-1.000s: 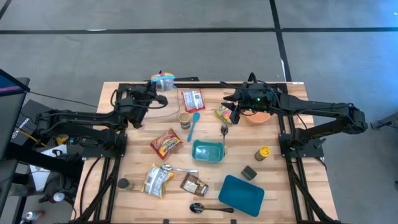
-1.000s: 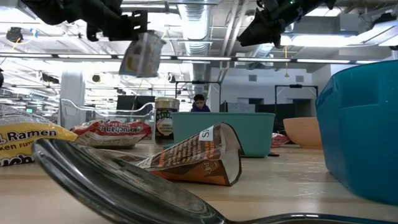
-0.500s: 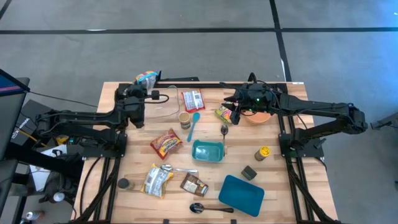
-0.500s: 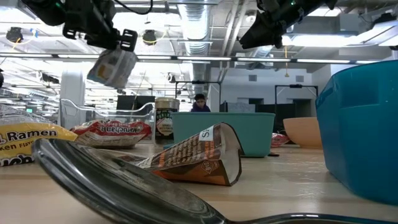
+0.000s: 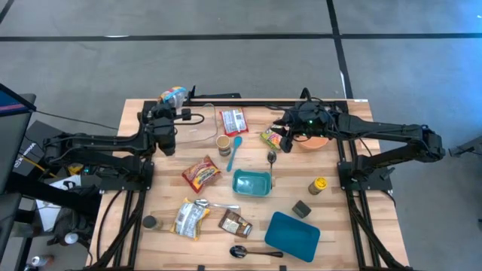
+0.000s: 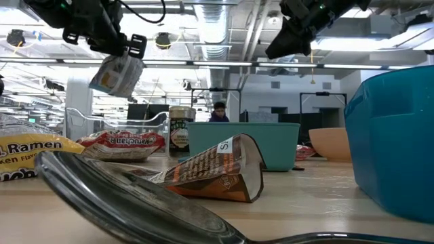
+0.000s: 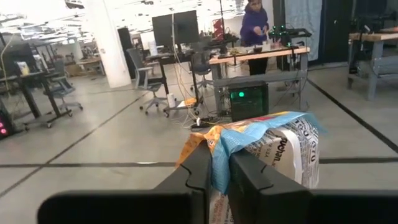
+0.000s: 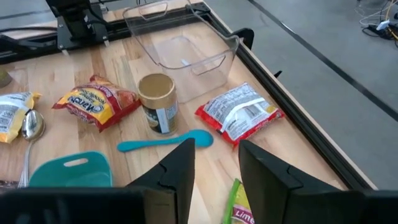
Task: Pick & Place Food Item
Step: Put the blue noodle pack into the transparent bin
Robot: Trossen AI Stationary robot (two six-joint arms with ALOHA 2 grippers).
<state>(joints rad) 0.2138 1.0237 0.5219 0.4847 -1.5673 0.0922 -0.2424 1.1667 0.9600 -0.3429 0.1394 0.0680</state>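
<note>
The picking is done, as the left tool point(image 5: 170, 105) is closed on a snack bag point(image 5: 173, 95), held in the air over the far left edge of the counter point(image 5: 331, 226), so placing remains, while the right tool point(image 5: 287, 135), partly open and empty, waits above the far right.

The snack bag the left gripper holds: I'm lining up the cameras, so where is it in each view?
High: snack bag, far left table edge.
Low: upper left, hanging.
Left wrist: centre, pinched between the fingers.
Right wrist: not in it.
Shared landmark: clear container.
</note>
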